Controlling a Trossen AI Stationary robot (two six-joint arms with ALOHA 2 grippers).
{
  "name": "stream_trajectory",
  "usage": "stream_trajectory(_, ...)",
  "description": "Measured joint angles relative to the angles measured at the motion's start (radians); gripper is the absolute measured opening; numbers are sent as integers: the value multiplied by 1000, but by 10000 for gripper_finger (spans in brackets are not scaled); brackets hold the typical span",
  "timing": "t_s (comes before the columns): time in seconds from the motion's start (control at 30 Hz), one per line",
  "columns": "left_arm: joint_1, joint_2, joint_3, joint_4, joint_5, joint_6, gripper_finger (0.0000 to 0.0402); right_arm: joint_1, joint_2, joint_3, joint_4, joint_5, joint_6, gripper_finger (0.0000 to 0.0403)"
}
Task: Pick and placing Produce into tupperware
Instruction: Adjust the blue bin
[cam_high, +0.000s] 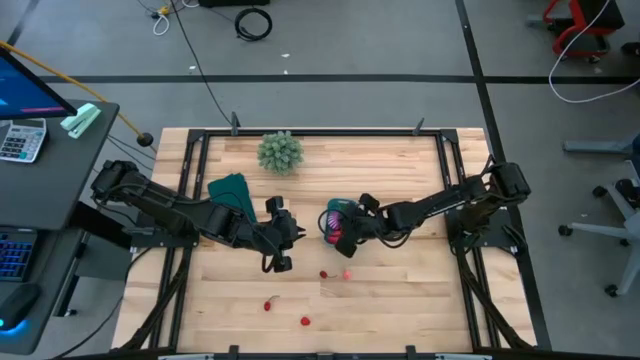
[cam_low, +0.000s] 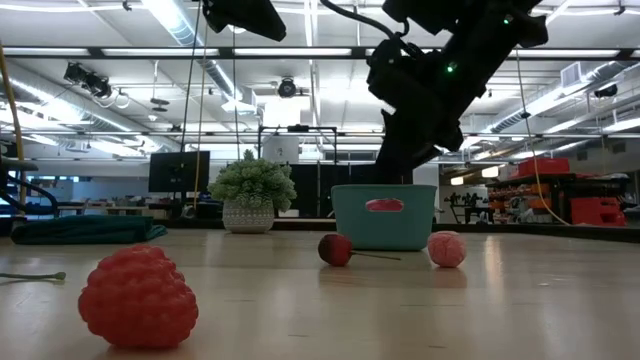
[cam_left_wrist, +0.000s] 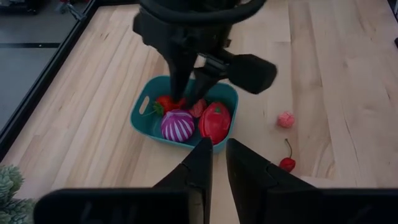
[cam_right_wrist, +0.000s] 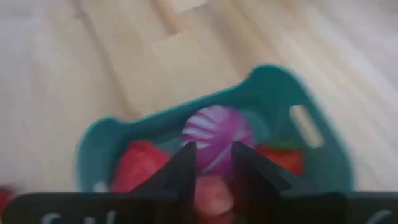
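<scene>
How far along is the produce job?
Done: purple striped piece, red pieces already in the tub. In hand: right end effector over the tub, fingers apart, nothing visibly held. Left: cherry, pink berry, raspberry, another red piece on the table.

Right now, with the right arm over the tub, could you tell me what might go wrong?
The right gripper hangs just above the tupperware of packed produce; dipping in could drag a piece or tip the tub. The left gripper waits close by, so the arms could collide. The cherry lies loose and could roll.
</scene>
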Motion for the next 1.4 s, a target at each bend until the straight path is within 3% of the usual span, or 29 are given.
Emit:
stream_trajectory(0.23,0,0,0,-1,0,0,59,38,-18,0,13,-323,105,147)
stream_trajectory(0.33,0,0,0,-4,0,0,62,105,-26,0,15,-392,138,152)
stream_trajectory(0.47,0,0,0,-5,0,0,58,222,-28,0,16,-339,138,153)
stream_trajectory(0.77,0,0,0,3,0,-4,54,401,-25,0,22,13,112,150)
stream_trajectory(1.1,0,0,0,3,0,-16,53,483,6,0,54,18,275,142)
stream_trajectory(1.4,0,0,0,1,0,-19,59,482,151,0,73,18,346,145)
